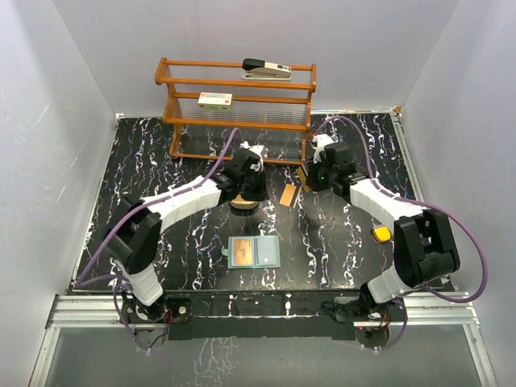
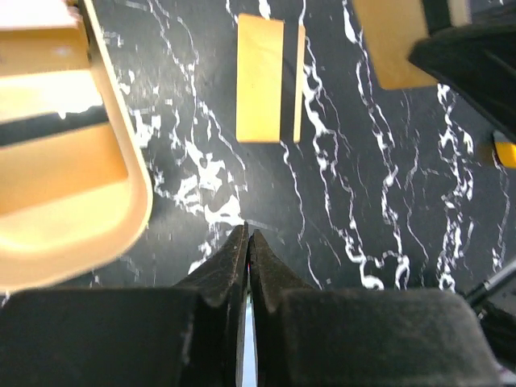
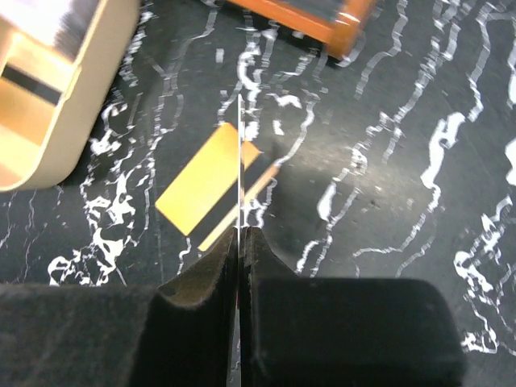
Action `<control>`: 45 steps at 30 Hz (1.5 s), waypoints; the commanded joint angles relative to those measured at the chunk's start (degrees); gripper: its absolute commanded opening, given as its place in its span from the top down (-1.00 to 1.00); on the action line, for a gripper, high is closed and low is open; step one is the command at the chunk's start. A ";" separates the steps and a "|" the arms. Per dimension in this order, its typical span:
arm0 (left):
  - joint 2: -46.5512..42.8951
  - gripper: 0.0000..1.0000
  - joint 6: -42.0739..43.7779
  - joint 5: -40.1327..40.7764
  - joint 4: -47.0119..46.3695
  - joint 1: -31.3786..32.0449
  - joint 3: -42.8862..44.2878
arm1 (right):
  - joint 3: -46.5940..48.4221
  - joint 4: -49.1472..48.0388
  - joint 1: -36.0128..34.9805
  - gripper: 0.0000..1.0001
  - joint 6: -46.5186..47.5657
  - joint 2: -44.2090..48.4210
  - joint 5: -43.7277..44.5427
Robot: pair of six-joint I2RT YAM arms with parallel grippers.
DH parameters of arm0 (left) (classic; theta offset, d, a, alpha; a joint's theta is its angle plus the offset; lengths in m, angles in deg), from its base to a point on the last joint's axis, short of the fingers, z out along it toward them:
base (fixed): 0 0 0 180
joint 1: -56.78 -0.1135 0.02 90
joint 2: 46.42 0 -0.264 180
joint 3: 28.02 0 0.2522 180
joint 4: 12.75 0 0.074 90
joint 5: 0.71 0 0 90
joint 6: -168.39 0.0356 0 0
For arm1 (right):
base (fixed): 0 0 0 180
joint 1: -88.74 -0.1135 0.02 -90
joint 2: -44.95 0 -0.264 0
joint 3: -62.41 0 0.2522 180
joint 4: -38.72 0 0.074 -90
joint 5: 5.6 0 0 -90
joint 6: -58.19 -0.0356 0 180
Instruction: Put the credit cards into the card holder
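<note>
Left end effector (image 2: 246, 238) pressed together just beside the tan tray (image 2: 133, 218), over the bench (image 2: 379, 210). Thin pale sliver in its seam, could not tell what. Right end effector (image 3: 242, 234) pinched a held card (image 2: 387, 44) edge-on, right of the tray. Loose gold card (image 2: 266, 76) lay flat between tray and right end effector. More cards (image 2: 56, 161) sat inside the tray. Card holder (image 1: 254, 251) lay open, nearer the arm bases than the tray.

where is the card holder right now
In the top view the card holder lies open near the middle of the table, on the near side of the tan tray and the loose gold card.
</note>
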 commanded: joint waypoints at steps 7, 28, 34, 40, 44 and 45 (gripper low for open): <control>15.14 1.00 3.77 3.45 0.34 0.31 14.11 | -4.33 -1.58 8.27 1.00 -13.34 -2.52 -4.95; 28.97 1.00 5.27 5.32 2.93 0.81 19.09 | -9.19 -6.41 9.76 1.00 -21.56 -12.57 -17.22; 28.61 1.00 4.79 4.86 1.98 1.38 17.47 | -11.44 -9.65 9.65 1.00 -24.17 -12.68 -21.84; 28.69 1.00 4.93 5.53 2.30 1.56 16.25 | -12.24 -10.23 9.74 1.00 -23.31 -12.69 -26.86; 28.72 1.00 5.29 6.15 2.75 1.56 15.89 | -12.30 -11.02 9.74 1.00 -21.92 -14.05 -31.82; 28.65 1.00 5.31 6.30 2.83 1.57 15.73 | -11.65 -9.83 9.74 1.00 -20.72 -15.04 -32.02</control>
